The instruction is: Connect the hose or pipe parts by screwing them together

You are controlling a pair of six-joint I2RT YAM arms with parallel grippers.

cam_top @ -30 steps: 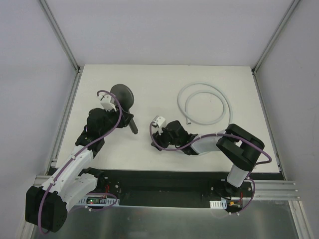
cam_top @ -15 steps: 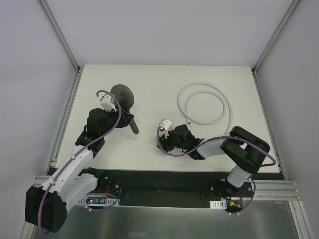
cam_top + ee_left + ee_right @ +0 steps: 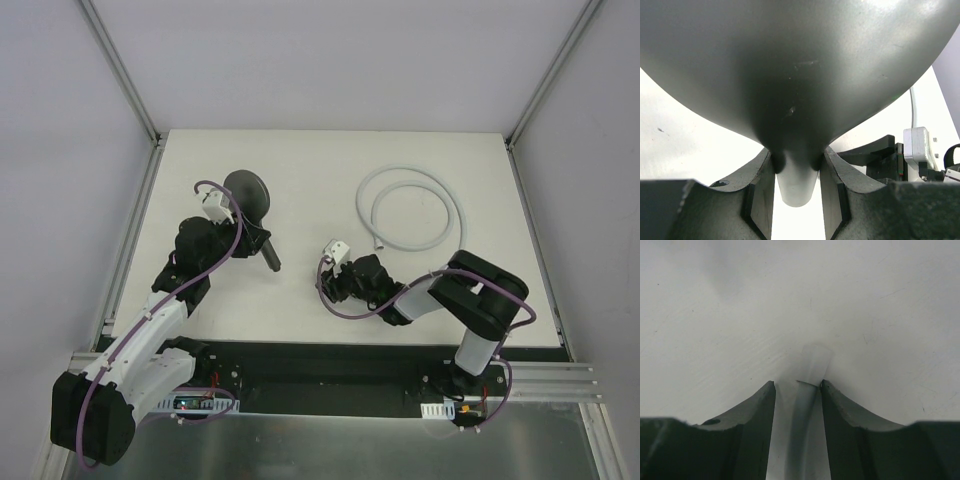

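Clamping shower head [image 3: 246, 190] — left gripper [image 3: 796, 170], hose [image 3: 462, 230] toward table's right edge [image 3: 530, 240]

The dark grey shower head [image 3: 246, 193] is held up over the left of the white table [image 3: 300, 160], its handle angled toward the near edge. The left gripper [image 3: 252, 240] is at its neck. The pale coiled hose [image 3: 409, 170] lies far right. The right gripper [image 3: 330, 285] sits low near the centre.

We see bare table [image 3: 310, 165] open along far edge, narrow lane between left gripper [image 3: 256, 240] and right gripper [image 3: 332, 285]. Far right, coiled hose [image 3: 362, 203] blocks; left, clamped shower head [image 3: 247, 192] blocks. Corners crowded by frame posts [image 3: 120, 70].
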